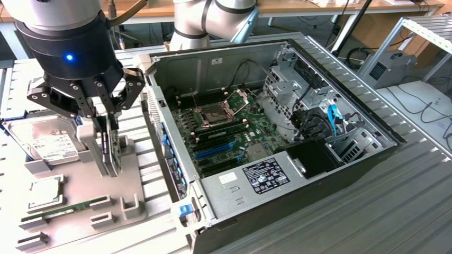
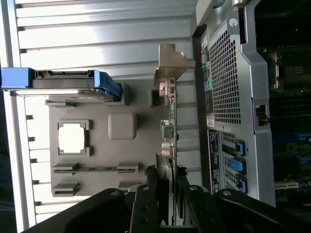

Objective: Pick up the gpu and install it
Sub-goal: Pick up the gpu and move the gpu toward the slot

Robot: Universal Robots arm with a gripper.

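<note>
Gripper looks clamped on the gpu, one finger per face. The card stands on edge in the grey holder tray, at the tray's edge nearest the PC case. Risks: the grip is high and narrow, so the card may pivot. Its bracket could snag the slot or case wall. Hard drive sits close.
</note>
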